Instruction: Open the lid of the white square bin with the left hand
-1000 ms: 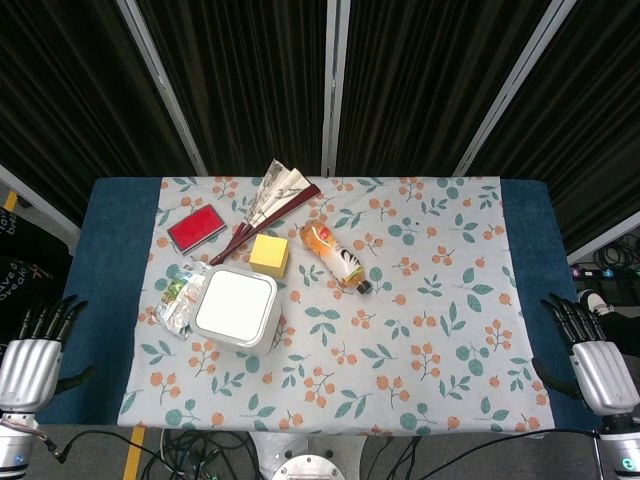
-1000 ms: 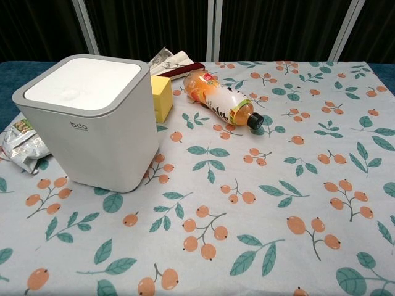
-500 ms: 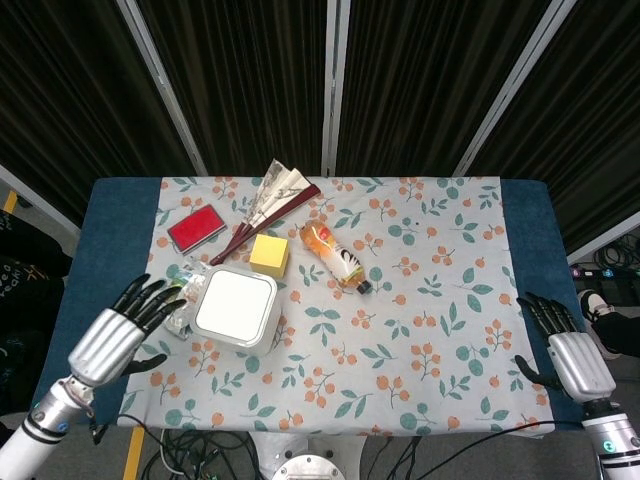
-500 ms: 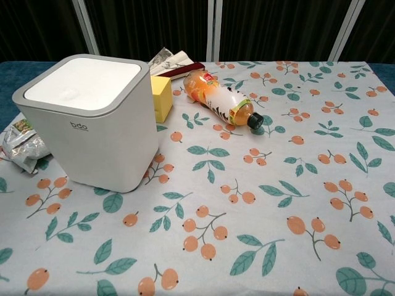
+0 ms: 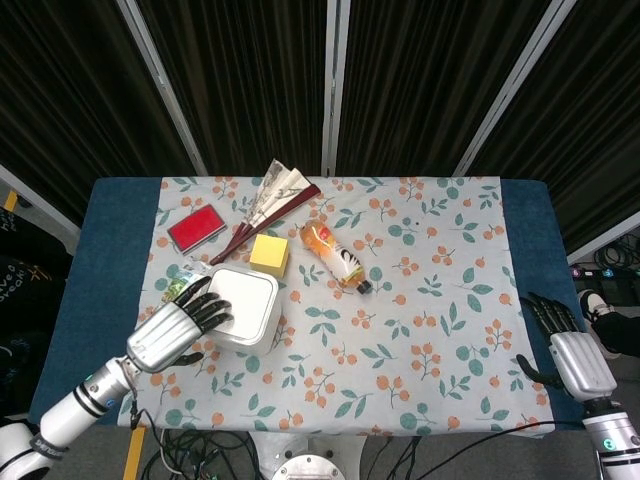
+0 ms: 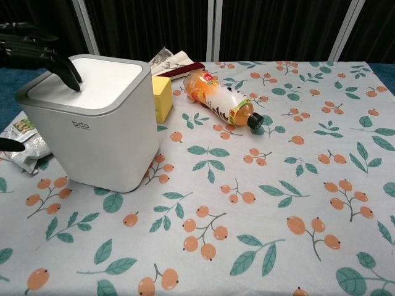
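The left hand (image 5: pixel 178 328), fingers spread and holding nothing, reaches over the left edge of the bin (image 5: pixel 238 308) near the worktop's front-left, whose stiff, smooth lid (image 6: pixel 86 84) probably lifts best from that rim.

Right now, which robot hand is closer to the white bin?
The left robot hand: its fingers reach over the near left edge of the bin. The right robot hand hangs far off at the table's right edge.
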You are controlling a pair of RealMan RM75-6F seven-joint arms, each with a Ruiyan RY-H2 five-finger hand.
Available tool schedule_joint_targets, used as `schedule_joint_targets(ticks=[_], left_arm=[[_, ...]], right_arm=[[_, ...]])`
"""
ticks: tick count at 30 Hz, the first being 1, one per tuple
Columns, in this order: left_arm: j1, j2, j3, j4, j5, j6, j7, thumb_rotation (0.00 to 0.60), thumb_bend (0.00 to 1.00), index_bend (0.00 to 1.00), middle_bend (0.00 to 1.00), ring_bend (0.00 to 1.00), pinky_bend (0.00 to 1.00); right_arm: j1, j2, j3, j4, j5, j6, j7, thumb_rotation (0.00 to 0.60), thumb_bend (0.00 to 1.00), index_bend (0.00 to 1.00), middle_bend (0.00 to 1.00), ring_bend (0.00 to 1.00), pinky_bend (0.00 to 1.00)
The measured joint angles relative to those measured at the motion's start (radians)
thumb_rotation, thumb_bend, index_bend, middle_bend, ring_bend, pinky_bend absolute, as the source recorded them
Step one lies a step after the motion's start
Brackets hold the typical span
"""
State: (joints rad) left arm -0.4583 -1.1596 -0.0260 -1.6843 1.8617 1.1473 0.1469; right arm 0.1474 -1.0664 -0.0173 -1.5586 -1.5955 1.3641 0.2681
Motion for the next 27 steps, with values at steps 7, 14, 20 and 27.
schedule_joint_targets(ticks=[7, 14, 20, 27], left_arm=[[0.003, 0.003, 0.002, -0.034, -0.045, 0.018, 0.044, 0.6, 0.03, 0.26, 0.28, 0.24, 0.12], [0.059, 0.019, 0.003, -0.031, -0.02, 0.199, 0.025, 0.6, 0.03, 0.15, 0.18, 0.19, 0.1], [0.146, 0.035, -0.016, -0.009, -0.044, 0.385, 0.0, 0.6, 0.03, 0.12, 0.15, 0.16, 0.08], [0.256, 0.04, -0.016, 0.027, -0.204, 0.456, -0.027, 0.6, 0.03, 0.12, 0.15, 0.16, 0.05]], right_arm=[[-0.002, -0.001, -0.001, 0.005, -0.003, 0.009, 0.007, 0.6, 0.26, 0.0, 0.0, 0.0, 0.0], [-0.009, 0.0, -0.001, 0.007, -0.009, 0.029, 0.011, 0.6, 0.26, 0.0, 0.0, 0.0, 0.0], [-0.015, -0.001, -0.005, 0.012, -0.016, 0.042, 0.017, 0.6, 0.26, 0.0, 0.0, 0.0, 0.0], [-0.023, 0.013, 0.002, 0.012, -0.016, 0.07, 0.015, 0.6, 0.26, 0.0, 0.0, 0.0, 0.0]])
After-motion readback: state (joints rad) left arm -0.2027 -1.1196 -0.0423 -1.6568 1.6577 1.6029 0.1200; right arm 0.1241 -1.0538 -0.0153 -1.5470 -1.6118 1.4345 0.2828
